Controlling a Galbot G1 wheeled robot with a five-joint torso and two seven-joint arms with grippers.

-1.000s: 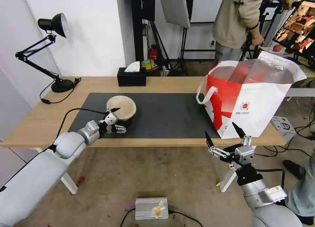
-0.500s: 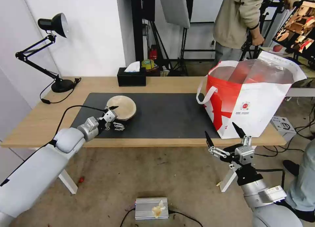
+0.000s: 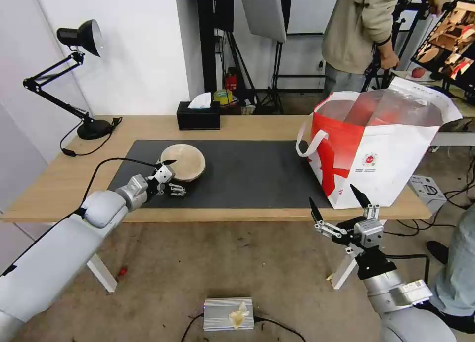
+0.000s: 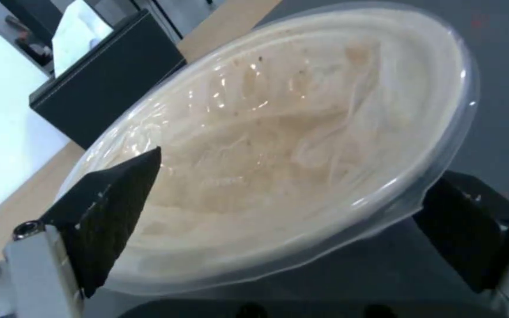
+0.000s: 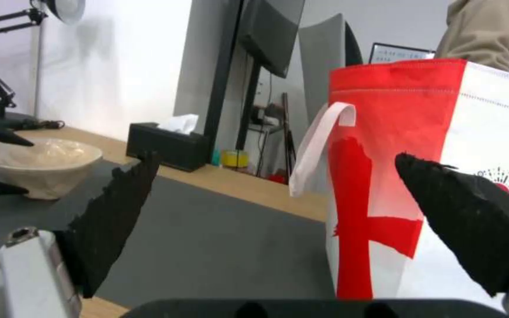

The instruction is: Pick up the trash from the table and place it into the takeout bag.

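Left tool [image 3: 168, 176], fingers wide apart and empty, straddles the shallow beige bowl [image 3: 184, 161] on the left part of the mat; its thin, film-covered rim could slip when pinched.

Right tool [image 3: 339, 208] hangs open, idle, above table height at the front edge near the takeout bag [image 3: 386, 154].

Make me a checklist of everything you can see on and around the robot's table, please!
Surface: light-wood table with a dark grey mat on it.
Job's things: a shallow beige bowl sits on the mat; the white-and-red takeout bag stands open at the table's right end.
Clutter: black tissue box and black desk lamp along the far edge.
Grippers: left gripper open, one finger on each side of the bowl's near rim; right gripper open, parked above table height at the table's front edge near the bag.
Cables: the lamp's cord on the tabletop; more cables on the floor.
Surroundings: a silver box on the floor, tripods behind the table.
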